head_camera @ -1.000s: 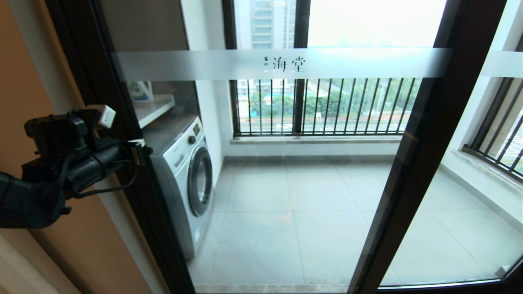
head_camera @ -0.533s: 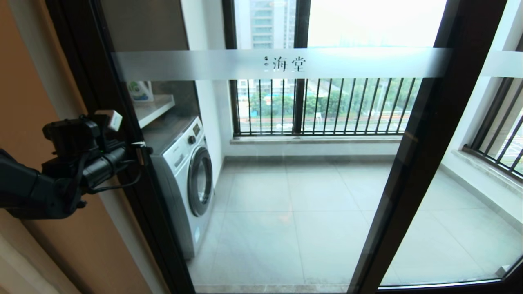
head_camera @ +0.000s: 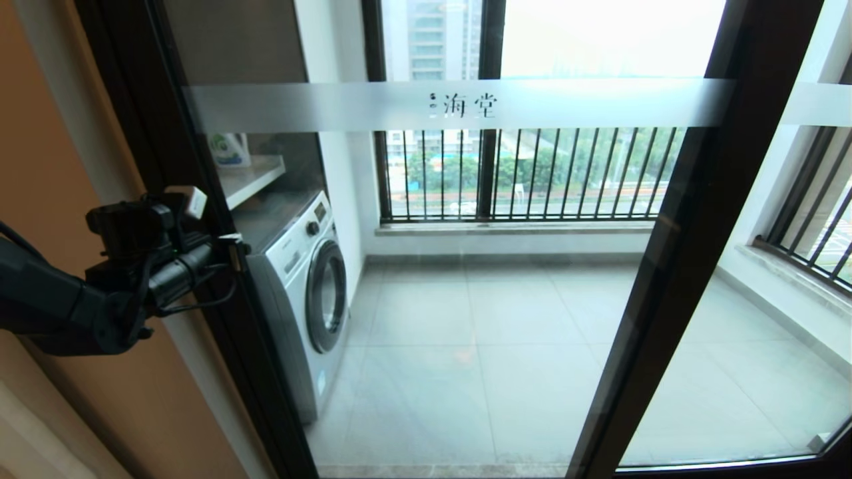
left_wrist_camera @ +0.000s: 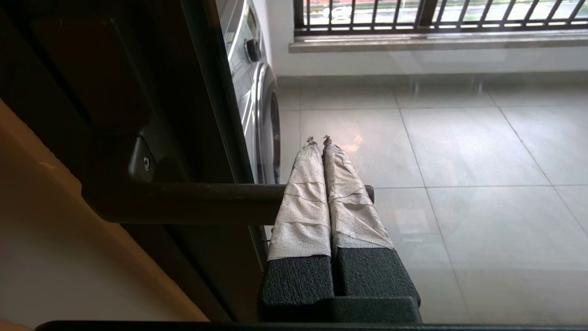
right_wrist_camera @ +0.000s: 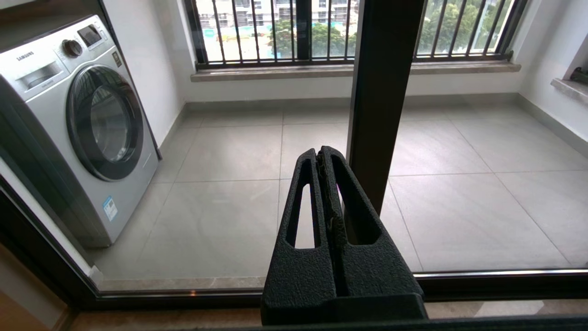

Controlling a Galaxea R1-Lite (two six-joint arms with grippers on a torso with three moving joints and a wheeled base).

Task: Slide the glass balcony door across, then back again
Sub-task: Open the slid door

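Observation:
The glass balcony door [head_camera: 466,299] fills the head view, its frosted band [head_camera: 459,104] printed with Chinese characters. The short dark bar handle [head_camera: 231,251] sticks out from its left stile [head_camera: 193,153]. My left gripper [head_camera: 225,245] reaches in from the left and is at that handle. In the left wrist view the gripper [left_wrist_camera: 318,140] is shut, and its white-taped fingers [left_wrist_camera: 303,202] lie across the free end of the handle [left_wrist_camera: 193,202], with nothing between them. My right gripper [right_wrist_camera: 319,154] hangs shut and empty low before the glass; the head view does not show it.
Behind the glass stand a washing machine [head_camera: 306,279], a shelf with a detergent bottle [head_camera: 229,150] and the black-railed outer window [head_camera: 532,173]. A second glass panel with a plain band [head_camera: 819,103] lies right of the dark stile [head_camera: 685,233]. A tan wall [head_camera: 40,133] is at left.
My left arm has moved right and slightly down, bringing the shut gripper closer against the handle. The door's band and characters stay where they were.

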